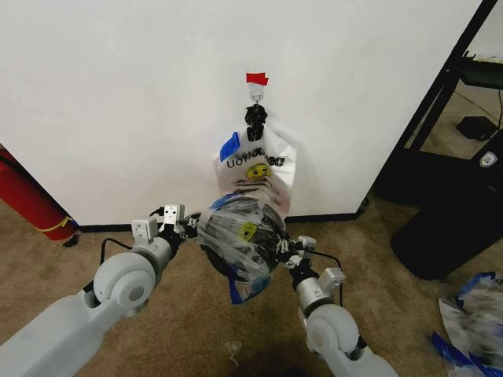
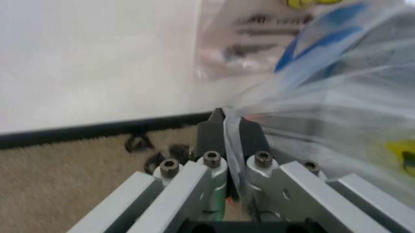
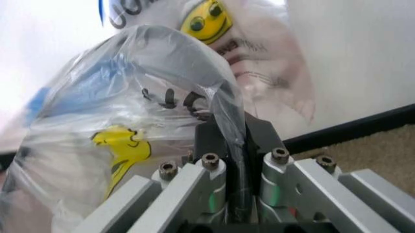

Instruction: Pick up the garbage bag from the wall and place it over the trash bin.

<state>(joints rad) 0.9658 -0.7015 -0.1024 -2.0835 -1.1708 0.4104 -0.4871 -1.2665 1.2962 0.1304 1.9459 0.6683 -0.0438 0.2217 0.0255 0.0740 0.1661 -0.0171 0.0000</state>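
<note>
Facing the white wall (image 1: pixel 118 102), we hold the clear garbage bag (image 1: pixel 240 236) stretched over the black trash bin (image 1: pixel 214 258). A smiley shopping bag (image 1: pixel 258 169) hangs on the hook behind. Left gripper (image 1: pixel 191 225) and right gripper (image 1: pixel 284 250) each have jaws clamped on film. We judge fitting underway; next, pulling the rim down evenly.

Setting: you work in a plain indoor test room, likely a lab or office corner. Evidence you can check: bare white wall (image 1: pixel 118 102) with black baseboard (image 1: pixel 118 228), worn tan carpet (image 1: pixel 196 330), a red cylinder (image 1: pixel 27 196) at your left, black shelving (image 1: pixel 464 78) at right.
</note>
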